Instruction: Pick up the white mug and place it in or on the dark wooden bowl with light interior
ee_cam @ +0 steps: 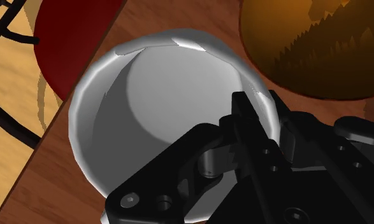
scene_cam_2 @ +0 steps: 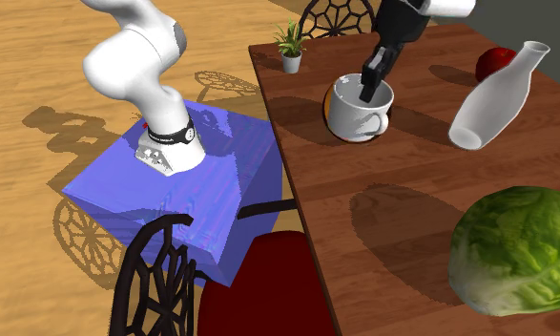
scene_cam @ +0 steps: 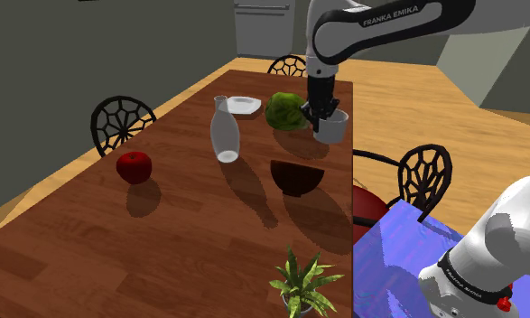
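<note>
My black gripper (scene_cam: 324, 114) is shut on the rim of the white mug (scene_cam: 333, 127), one finger inside the cup and one outside. The mug (scene_cam_2: 357, 110) hangs upright near the table's edge on the stand's side, well above the wood. In the wrist view the mug (ee_cam: 160, 102) opens straight below the hand, and the fingers (ee_cam: 255, 121) clasp its wall. The dark wooden bowl (scene_cam: 297, 177) stands on the table close by. In the second exterior view a sliver of the bowl (scene_cam_2: 330, 101) peeks out behind the mug. Its light interior (ee_cam: 319, 44) lies just beyond the mug.
On the brown table (scene_cam: 163, 244) stand a pale carafe (scene_cam: 225, 134), a red apple (scene_cam: 134, 167), a green lettuce (scene_cam: 288, 110), a small white dish (scene_cam: 243, 106) and a potted plant (scene_cam: 301, 285). A red-seated chair (scene_cam_2: 268, 286) sits by the table edge beside the blue stand (scene_cam_2: 192, 181).
</note>
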